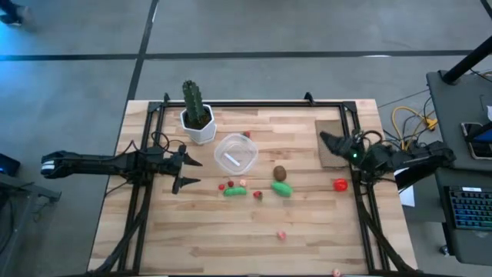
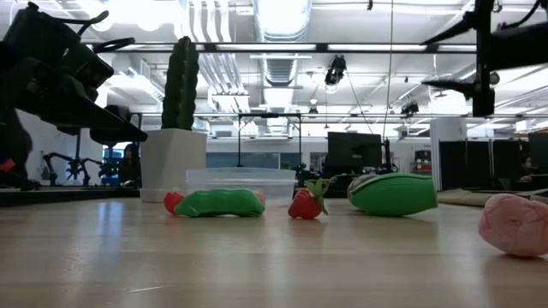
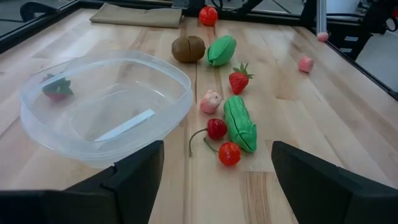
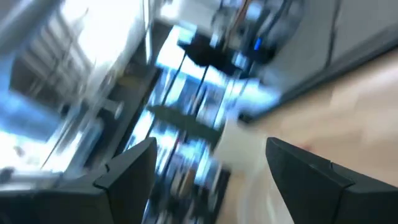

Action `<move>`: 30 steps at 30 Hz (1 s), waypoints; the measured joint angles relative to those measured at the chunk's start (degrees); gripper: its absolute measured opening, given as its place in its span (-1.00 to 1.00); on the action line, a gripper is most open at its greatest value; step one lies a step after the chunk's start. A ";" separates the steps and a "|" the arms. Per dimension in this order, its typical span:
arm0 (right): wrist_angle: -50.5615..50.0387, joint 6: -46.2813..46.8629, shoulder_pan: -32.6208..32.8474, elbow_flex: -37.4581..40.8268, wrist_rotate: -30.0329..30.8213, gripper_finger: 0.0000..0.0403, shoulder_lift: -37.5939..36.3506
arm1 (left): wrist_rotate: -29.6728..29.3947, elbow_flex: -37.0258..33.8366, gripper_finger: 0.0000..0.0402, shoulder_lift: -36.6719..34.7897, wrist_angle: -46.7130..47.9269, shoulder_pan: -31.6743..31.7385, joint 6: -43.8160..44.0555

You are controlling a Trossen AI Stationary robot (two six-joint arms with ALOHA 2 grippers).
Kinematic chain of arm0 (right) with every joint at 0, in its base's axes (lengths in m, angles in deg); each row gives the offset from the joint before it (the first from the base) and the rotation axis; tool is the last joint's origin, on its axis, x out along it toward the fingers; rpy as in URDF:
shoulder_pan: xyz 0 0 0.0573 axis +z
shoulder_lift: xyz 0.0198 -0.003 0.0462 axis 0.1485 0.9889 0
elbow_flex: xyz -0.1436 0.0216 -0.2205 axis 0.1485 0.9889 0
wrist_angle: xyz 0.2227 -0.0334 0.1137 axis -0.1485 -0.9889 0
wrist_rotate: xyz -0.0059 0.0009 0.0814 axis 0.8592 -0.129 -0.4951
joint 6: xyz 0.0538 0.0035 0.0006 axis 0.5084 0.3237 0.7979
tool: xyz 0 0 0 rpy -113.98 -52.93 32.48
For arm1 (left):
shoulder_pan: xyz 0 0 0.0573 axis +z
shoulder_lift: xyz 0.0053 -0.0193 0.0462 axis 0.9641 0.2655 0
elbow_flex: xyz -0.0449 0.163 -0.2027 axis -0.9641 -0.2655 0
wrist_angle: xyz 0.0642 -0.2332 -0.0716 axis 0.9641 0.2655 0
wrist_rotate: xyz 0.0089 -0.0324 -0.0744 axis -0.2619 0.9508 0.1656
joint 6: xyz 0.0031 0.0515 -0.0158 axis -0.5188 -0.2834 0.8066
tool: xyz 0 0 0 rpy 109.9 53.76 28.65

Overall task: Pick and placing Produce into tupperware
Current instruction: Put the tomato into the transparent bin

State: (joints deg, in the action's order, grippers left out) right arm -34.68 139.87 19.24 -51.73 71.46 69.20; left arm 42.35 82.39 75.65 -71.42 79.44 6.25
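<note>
Near the tabletop's (image 1: 231,231) middle we see the tupperware (image 1: 235,152), no produce inside, beside the cactus pot (image 1: 199,127). Before it the produce lies scattered; both green pods (image 1: 235,191) lie lengthwise across the planks. Our left claw (image 1: 187,171) gapes empty nearby; our right claw (image 1: 327,139) hangs wide, empty, over the brown mat (image 1: 330,158).

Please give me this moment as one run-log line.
left gripper: open, beside tub | right gripper: open, empty, over cloth | tub: no produce | tomato: on table
</note>
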 joint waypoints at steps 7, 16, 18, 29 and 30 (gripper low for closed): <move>-3.84 -22.23 0.04 -9.91 1.77 0.45 7.36 | 0.00 -0.02 0.41 0.00 0.00 0.00 -0.01; -16.65 -21.82 -1.35 -27.43 4.89 0.35 20.67 | -0.01 0.00 0.41 0.00 0.00 0.02 0.00; -25.58 -23.00 -4.14 -32.54 -3.40 0.32 23.42 | 0.00 0.01 0.41 0.00 0.00 0.00 -0.01; -76.22 -33.22 -29.30 -55.40 -41.10 0.26 48.94 | 0.00 -0.02 0.41 0.00 0.02 0.00 -0.01; -78.93 -34.40 -30.37 -55.91 -42.45 0.27 50.60 | -0.01 -0.02 0.41 0.00 0.00 0.02 -0.01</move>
State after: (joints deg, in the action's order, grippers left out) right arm -113.60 105.47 -11.13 -107.64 29.01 119.80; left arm 42.34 82.37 75.65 -71.42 79.46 6.24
